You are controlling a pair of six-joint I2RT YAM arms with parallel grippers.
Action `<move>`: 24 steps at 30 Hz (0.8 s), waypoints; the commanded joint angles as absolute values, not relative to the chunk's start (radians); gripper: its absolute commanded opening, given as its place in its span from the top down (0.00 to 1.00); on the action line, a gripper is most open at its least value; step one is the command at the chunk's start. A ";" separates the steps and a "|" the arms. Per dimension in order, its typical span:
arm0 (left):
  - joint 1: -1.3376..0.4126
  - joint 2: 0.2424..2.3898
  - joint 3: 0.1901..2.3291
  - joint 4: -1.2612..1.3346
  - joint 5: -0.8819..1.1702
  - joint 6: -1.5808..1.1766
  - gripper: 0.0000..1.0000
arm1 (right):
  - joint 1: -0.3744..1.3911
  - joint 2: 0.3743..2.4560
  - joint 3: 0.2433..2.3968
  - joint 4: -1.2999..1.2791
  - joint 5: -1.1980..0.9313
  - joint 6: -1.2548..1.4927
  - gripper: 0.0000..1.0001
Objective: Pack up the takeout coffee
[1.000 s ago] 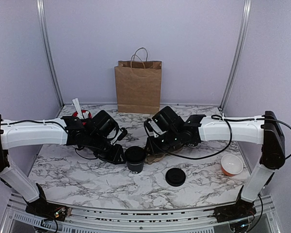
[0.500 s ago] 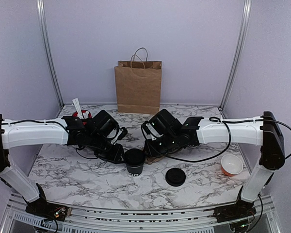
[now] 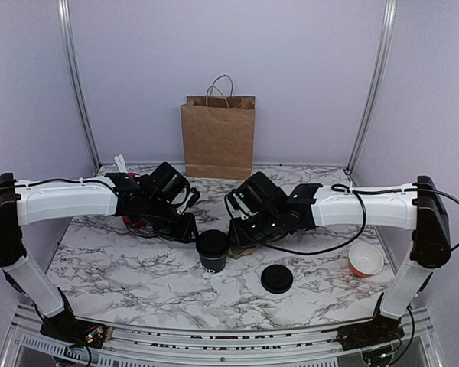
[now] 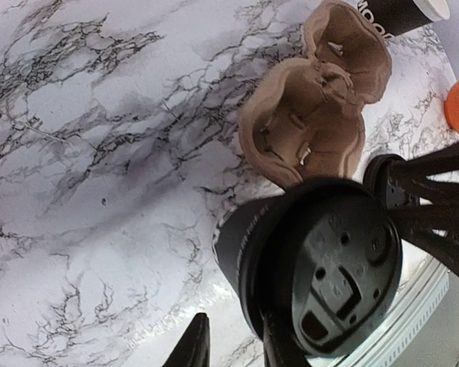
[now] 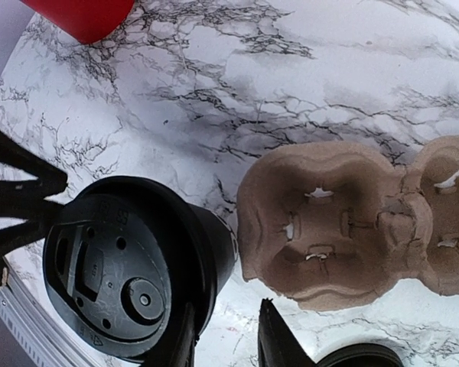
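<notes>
Plainly, the small all-black lidded paper cup of takeout coffee (image 3: pixel 213 252) stands upright on the marble-patterned table (image 3: pixel 115 275), just beside the brown moulded-pulp cup carrier (image 5: pixel 329 222) and not yet in it. The left hand (image 4: pixel 236 340) and right hand (image 5: pixel 226 332) flank the cup. Each is slightly parted and grasps nothing, with one finger close by the cup's wall. That bracketing probably keeps the cup centred, ready for a lift into a carrier well.
</notes>
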State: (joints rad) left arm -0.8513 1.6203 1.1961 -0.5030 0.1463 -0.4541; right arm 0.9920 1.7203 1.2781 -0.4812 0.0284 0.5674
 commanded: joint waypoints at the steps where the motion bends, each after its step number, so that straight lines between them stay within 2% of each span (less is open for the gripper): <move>1: -0.833 1.680 1.229 -0.483 0.122 -0.416 0.76 | 1.023 1.699 1.279 -0.479 -0.005 0.584 0.72; 13: -0.807 1.688 1.284 -0.510 0.100 -0.394 0.76 | 1.022 1.651 1.269 -0.529 0.034 0.579 0.71; 24: -0.783 1.555 1.184 -0.521 0.150 -0.446 0.75 | 1.010 1.652 1.287 -0.531 0.023 0.516 0.71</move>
State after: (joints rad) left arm -0.7815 1.6260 1.2297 -0.4961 0.1150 -0.4175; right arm 1.0122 1.6691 1.2701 -0.5304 0.0280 0.5568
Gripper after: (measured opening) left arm 0.246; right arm 0.285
